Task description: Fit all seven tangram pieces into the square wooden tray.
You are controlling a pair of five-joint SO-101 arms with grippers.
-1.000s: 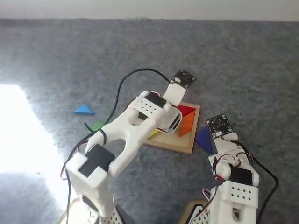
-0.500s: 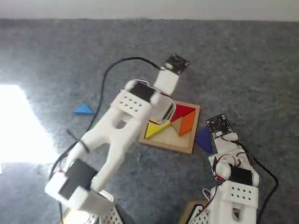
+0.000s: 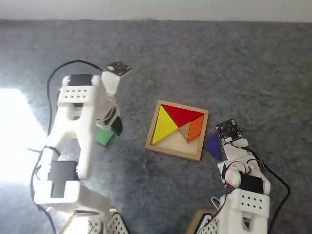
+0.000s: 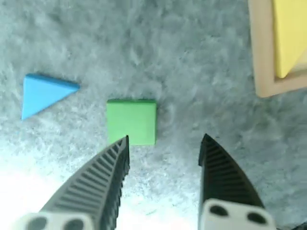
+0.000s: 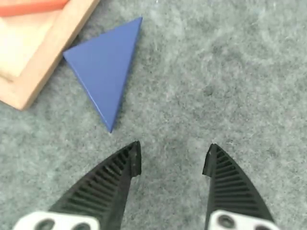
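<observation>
The wooden tray holds four pieces: red triangle, yellow triangle, orange parallelogram, small tan triangle. One green square sits just ahead of the left gripper, jaws spread, with one light blue triangle beside it. One dark blue triangle lies ahead of the right gripper, jaws spread.

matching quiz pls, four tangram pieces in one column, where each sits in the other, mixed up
1 green square
2 dark blue triangle
3 yellow triangle
4 light blue triangle

a inside the tray
b outside the tray, close by its rim
c just ahead of the left end effector
d farther from the tray than the green square

Pairs: 1-c, 2-b, 3-a, 4-d
</observation>
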